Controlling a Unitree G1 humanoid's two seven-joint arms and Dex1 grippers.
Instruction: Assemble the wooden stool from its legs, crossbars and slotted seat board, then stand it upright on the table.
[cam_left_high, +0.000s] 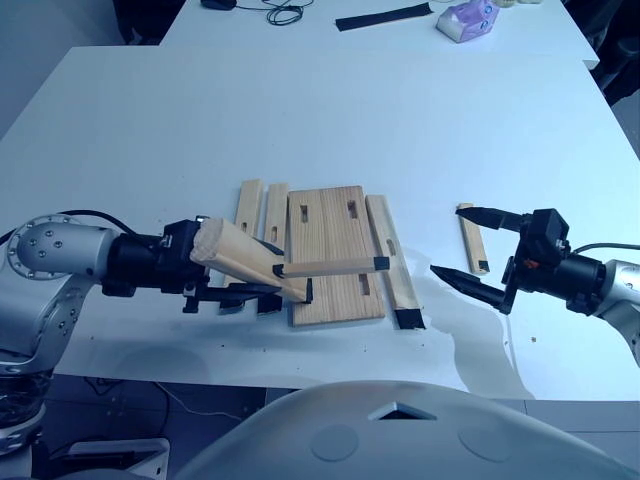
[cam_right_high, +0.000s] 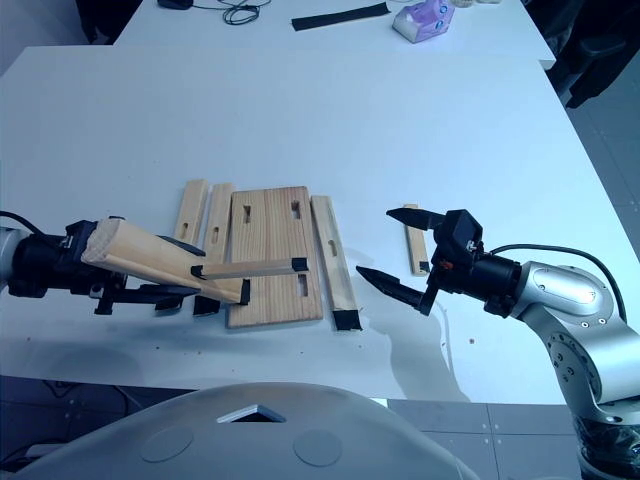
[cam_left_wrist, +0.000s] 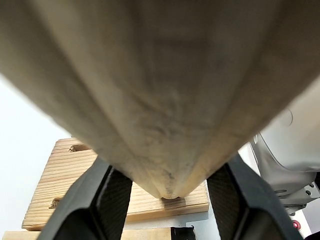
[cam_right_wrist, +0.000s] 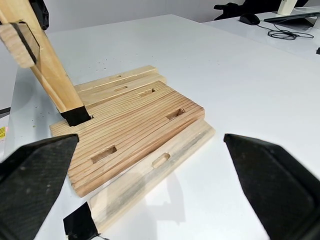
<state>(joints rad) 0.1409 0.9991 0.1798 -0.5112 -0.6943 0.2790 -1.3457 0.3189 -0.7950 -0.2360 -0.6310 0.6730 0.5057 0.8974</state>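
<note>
A: Starting on the left: what does the left gripper (cam_left_high: 232, 278) have?
B: It is clamped on the thick end of a leg (cam_left_high: 245, 258), which slopes down toward the seat board (cam_left_high: 335, 225). The leg's black-tipped end rests on the board's near left corner; whether it sits in a slot cannot be told.
A: Is anything fixed to that leg?
B: A crossbar (cam_left_high: 335, 266) sticks out sideways from it, running level above the board and ending in a black tip.
A: And the board itself?
B: It lies flat on the table (cam_left_high: 300, 120) with its slots facing up. Two spare legs (cam_left_high: 248, 208) lie side by side along its left edge, and a third leg (cam_left_high: 388, 245) lies along its right edge, touching it.
A: What about the right gripper (cam_left_high: 448, 240)?
B: Its fingers are spread wide and hold nothing. It hovers well above the table, to the right of the board. A loose crossbar (cam_left_high: 472, 240) lies flat on the table between the fingers as seen from the head, apart from the other parts
</note>
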